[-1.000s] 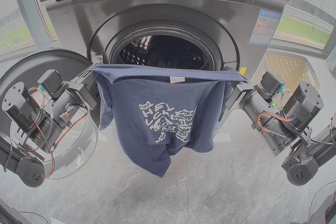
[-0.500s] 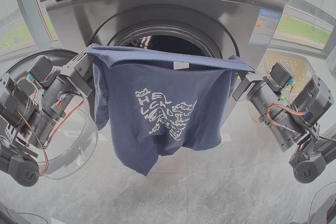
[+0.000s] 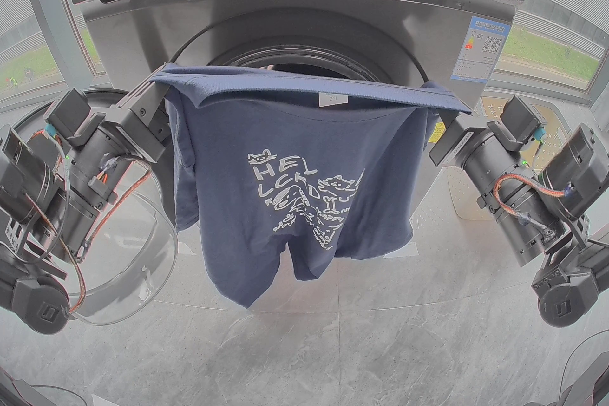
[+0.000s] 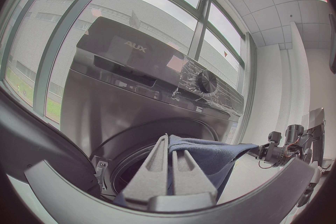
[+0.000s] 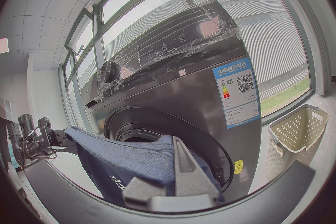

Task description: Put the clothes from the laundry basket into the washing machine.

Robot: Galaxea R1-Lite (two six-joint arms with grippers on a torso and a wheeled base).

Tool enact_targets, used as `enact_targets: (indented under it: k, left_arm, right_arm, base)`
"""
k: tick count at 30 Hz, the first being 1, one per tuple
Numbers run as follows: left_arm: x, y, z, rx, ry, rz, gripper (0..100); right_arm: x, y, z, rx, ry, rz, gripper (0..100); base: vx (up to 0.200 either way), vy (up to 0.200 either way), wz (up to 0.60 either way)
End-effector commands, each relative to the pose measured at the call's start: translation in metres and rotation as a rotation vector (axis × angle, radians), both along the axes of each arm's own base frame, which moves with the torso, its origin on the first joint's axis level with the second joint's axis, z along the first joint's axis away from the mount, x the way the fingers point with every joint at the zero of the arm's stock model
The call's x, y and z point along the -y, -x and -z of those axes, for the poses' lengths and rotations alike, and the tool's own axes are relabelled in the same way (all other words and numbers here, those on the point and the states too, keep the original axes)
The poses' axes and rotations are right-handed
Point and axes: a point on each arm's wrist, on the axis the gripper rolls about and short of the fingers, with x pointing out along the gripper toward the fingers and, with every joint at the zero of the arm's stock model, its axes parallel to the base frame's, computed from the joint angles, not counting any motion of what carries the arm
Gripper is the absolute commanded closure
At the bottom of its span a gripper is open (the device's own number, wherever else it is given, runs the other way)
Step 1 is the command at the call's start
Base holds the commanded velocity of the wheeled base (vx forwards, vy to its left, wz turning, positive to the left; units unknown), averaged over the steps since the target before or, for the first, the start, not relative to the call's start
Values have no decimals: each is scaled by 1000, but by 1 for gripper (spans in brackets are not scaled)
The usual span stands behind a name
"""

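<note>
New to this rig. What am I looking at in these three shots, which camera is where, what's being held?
It is a two-armed robot on a wheeled base, facing a front-loading washing machine whose door is swung open on the robot's left. The wide picture comes from a camera on its head, looking down; the other two come from cameras on each wrist, looking along the gripper. The left gripper and right gripper are each shut on a top corner of a navy T-shirt, which hangs spread between them in front of the drum opening. Below is grey tiled floor. The beige laundry basket stands beside the machine, on the robot's right.
</note>
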Motion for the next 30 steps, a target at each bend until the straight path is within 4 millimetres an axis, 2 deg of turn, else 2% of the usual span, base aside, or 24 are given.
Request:
enact_targets:
  k: [1,3,4,7,9,13,14,15,16,17,19,24,28,30]
  left_arm:
    - [2,1,1,-3,-1,9,100]
    - [4,3,4,-15,-9,20,100]
    - [9,6,11,-41,-26,50,100]
    - [26,14,21,-78,-50,130,100]
    - [45,19,32,-116,-79,205,100]
    - [63,2,39,-126,-105,255,100]
    - [66,-3,39,-114,-98,257,100]
    - [68,-5,39,-113,-97,257,100]
    - [68,-5,39,-113,-97,257,100]
    - [71,-11,37,-100,-88,255,100]
    - [72,-13,30,-76,-69,250,100]
    - [68,-12,23,-55,-54,240,100]
    - [66,-9,17,-38,-47,240,100]
    - [66,-7,14,-28,-42,245,100]
  right_arm:
    - [1,1,1,-3,1,-4,100]
    - [2,2,6,-20,13,-15,100]
    - [5,4,17,-52,44,-21,100]
    - [6,6,34,-98,95,-63,100]
    - [-2,0,50,-150,108,-86,100]
    - [-11,-7,78,-234,159,-101,100]
    - [-15,-6,94,-279,197,-113,100]
    - [-16,-3,101,-304,218,-122,0]
    - [-16,-3,101,-304,218,-122,0]
    - [-22,9,121,-368,272,-164,0]
    - [-24,20,137,-421,321,-195,0]
    - [-24,27,166,-508,400,-211,0]
    - [-25,25,174,-526,420,-221,0]
    - [-30,17,177,-515,414,-211,0]
  base:
    - [0,0,0]
    - [0,0,0]
    - [0,0,0]
    - [0,0,0]
    - [0,0,0]
    - [0,0,0]
    - [0,0,0]
    - [0,0,0]
    - [0,0,0]
    - [0,0,0]
    - [0,0,0]
    - [0,0,0]
    - [0,0,0]
    - [0,0,0]
